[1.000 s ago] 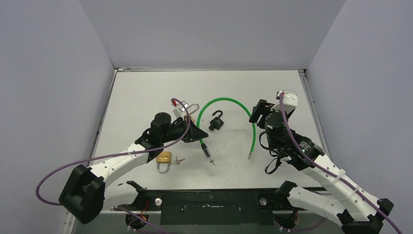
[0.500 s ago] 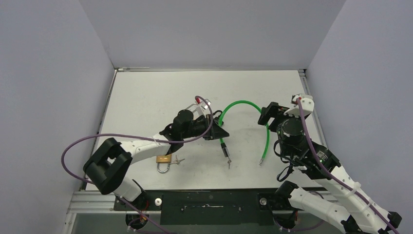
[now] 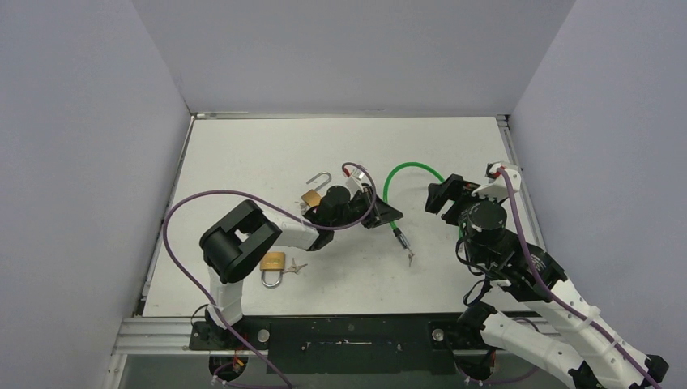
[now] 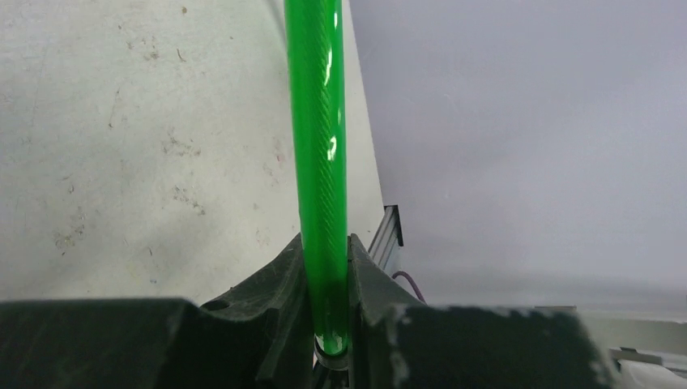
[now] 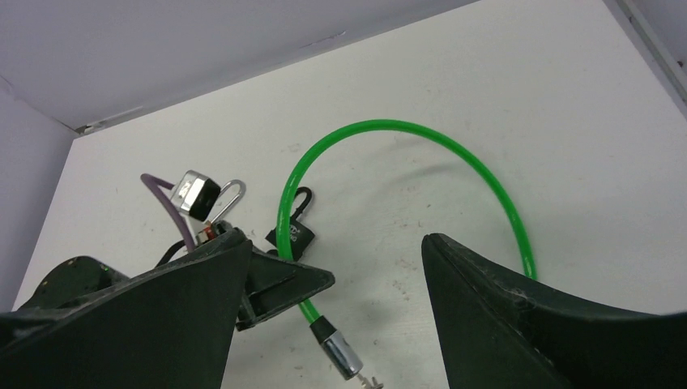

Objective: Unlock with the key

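The left gripper (image 3: pixel 381 215) is pinching the green cable (image 3: pixel 405 170) tight, close to its shiny metal tip (image 3: pixel 399 238). The tip is pointing down toward the near edge, and a tiny thing that looks like the key (image 3: pixel 411 259) is lying at its end. The right gripper (image 3: pixel 444 197) is hanging wide open, holding nothing, just right of the tip, so it is the nearer free hand.

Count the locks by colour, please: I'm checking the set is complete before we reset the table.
Brass padlocks: 2 (far brass padlock, near brass padlock)
Black padlock: 1
Green cable lock: 1
Total: 4
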`<state>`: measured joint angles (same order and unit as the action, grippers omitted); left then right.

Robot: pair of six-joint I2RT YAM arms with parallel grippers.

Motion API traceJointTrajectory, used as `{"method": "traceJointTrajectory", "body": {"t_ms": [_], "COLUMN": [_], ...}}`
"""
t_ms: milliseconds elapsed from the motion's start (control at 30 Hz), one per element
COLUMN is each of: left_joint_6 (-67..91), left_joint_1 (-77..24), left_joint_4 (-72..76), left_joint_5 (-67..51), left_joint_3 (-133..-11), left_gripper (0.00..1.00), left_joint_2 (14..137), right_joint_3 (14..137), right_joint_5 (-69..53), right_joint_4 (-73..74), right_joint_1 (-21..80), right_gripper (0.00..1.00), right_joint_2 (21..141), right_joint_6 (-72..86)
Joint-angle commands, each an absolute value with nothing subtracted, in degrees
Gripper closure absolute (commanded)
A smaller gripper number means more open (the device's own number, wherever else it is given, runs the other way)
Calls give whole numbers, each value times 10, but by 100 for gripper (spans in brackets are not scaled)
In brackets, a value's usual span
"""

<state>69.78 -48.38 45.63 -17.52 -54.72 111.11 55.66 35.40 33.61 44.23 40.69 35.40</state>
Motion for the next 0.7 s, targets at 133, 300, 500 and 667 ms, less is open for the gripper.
{"method": "traceJointTrajectory", "body": {"t_ms": [133,300,500,667], "left_joint_6": [635,607,565,495], "left_joint_1": [-495,-496,-495,-497], "left_joint_4": [295,224,194,130], "left_joint_5": [-88,-86,-83,-62], "left_joint_3": [-649,-670,-661,-654], "left_gripper": [90,69,50,33], "left_joint_2": [1143,1154,1137,1092], "right_joint_3": [528,520,516,513], "right_joint_5": [314,307,295,293], "right_joint_4": [325,323,319,316], "right_joint_1": [439,439,439,440], "right_gripper": [23,22,22,21], "right_joint_2": [412,407,408,407], "right_joint_6": [400,414,419,417]}}
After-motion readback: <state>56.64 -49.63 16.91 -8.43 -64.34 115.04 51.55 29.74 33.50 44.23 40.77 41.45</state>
